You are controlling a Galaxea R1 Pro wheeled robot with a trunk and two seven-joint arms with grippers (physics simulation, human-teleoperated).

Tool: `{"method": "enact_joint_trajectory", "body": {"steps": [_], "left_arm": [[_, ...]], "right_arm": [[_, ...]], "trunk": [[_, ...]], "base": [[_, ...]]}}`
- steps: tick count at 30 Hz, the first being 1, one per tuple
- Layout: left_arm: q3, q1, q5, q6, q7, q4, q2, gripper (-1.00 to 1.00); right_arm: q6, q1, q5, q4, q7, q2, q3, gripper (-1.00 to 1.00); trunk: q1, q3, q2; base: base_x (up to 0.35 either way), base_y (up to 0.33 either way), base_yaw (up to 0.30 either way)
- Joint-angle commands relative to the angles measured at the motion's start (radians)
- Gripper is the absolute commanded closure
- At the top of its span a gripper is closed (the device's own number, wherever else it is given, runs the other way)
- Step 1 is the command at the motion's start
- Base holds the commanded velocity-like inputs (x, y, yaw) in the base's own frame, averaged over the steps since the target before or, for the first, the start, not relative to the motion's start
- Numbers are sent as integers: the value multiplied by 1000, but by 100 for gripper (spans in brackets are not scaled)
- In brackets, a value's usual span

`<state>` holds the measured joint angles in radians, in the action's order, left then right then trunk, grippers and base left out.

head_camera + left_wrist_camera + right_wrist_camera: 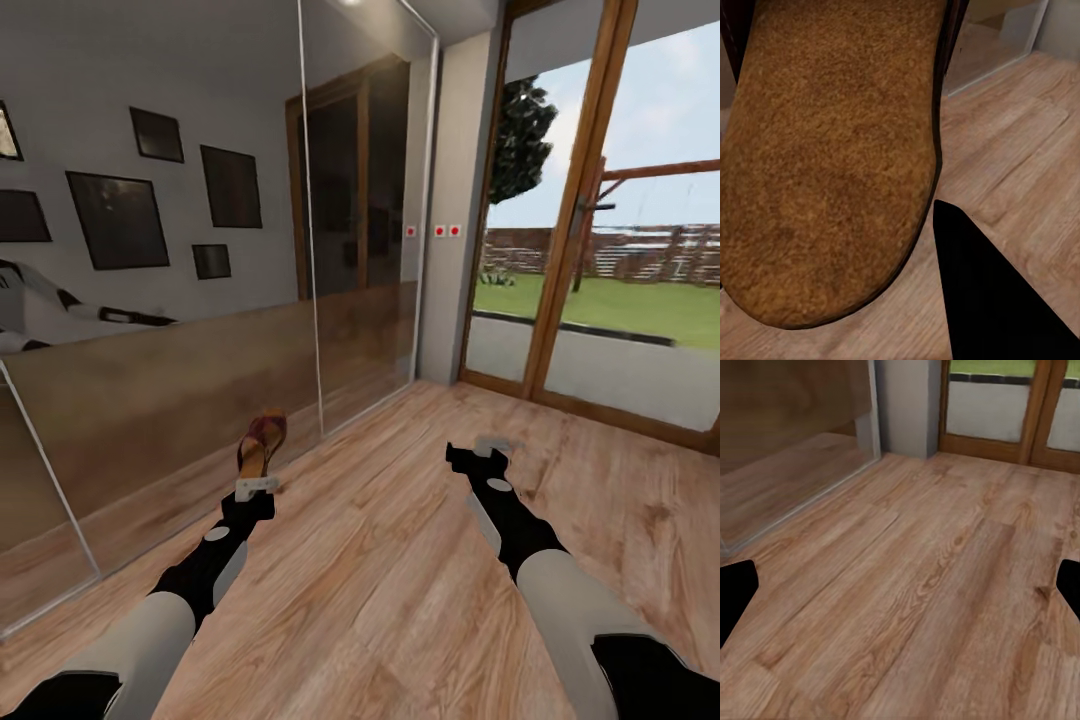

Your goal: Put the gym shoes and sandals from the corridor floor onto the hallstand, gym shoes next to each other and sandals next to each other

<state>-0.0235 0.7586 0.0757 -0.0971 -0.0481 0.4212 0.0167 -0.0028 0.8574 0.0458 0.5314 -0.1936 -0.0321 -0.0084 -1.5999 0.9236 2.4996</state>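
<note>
One brown sandal (264, 440) stands upright off the corridor floor (380, 580), with my left gripper (256, 486) shut on its lower end. In the left wrist view the sandal's tan footbed (832, 150) sits very close to the camera, beside one black finger (982, 300). My right gripper (490, 448) hangs open over bare planks, and the right wrist view shows nothing between its fingertips (735, 600). The gym shoes, the other sandal and the hallstand are out of view.
A tall frameless mirror wall (200, 300) runs along the left and reflects framed pictures and part of the robot. A wood-framed glass door (590, 230) to a garden closes the far right. Wood-plank floor stretches ahead between them.
</note>
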Motion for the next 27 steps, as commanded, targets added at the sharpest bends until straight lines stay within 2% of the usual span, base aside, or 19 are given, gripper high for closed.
{"method": "enact_joint_trajectory", "body": {"steps": [1, 6, 8, 10, 11, 16, 20, 27], "left_arm": [[-3, 1, 4, -3, -3, -1, 0, 100], [-2, 0, 3, -16, -2, -1, 0, 100], [-2, -2, 3, -45, -1, -1, 0, 100], [-1, -18, 4, -106, -1, -1, -1, 100], [0, -59, 4, -220, -1, -1, -2, 100], [0, -113, 5, -390, -2, -1, -3, 100], [1, -123, 7, -424, -4, -1, -3, 100], [1, -125, 7, -430, -6, -1, -3, 100]], "right_arm": [[0, 0, 5, 1, -2, 0, -1, -100], [0, 0, 5, 1, -2, 0, -1, -100], [0, 0, 5, 1, -2, 0, -1, -100], [0, 0, 5, 1, -2, 0, -1, -100], [0, 0, 5, 1, -1, 0, -1, -100], [0, 0, 5, 1, -1, 0, -1, -100], [0, 0, 5, 1, 1, 0, -1, -100], [0, 0, 6, 1, 3, 0, -1, -100]], "trunk": [[0, 1, 0], [0, 1, 0], [0, 1, 0], [0, 1, 0], [0, 1, 0], [0, 1, 0], [0, 1, 0], [0, 1, 0]], "base": [[143, -57, 291], [77, -26, 291], [29, -10, 291], [13, -4, 291], [5, -2, 291], [2, -1, 288], [0, 0, 132], [53, -26, 18]]}}
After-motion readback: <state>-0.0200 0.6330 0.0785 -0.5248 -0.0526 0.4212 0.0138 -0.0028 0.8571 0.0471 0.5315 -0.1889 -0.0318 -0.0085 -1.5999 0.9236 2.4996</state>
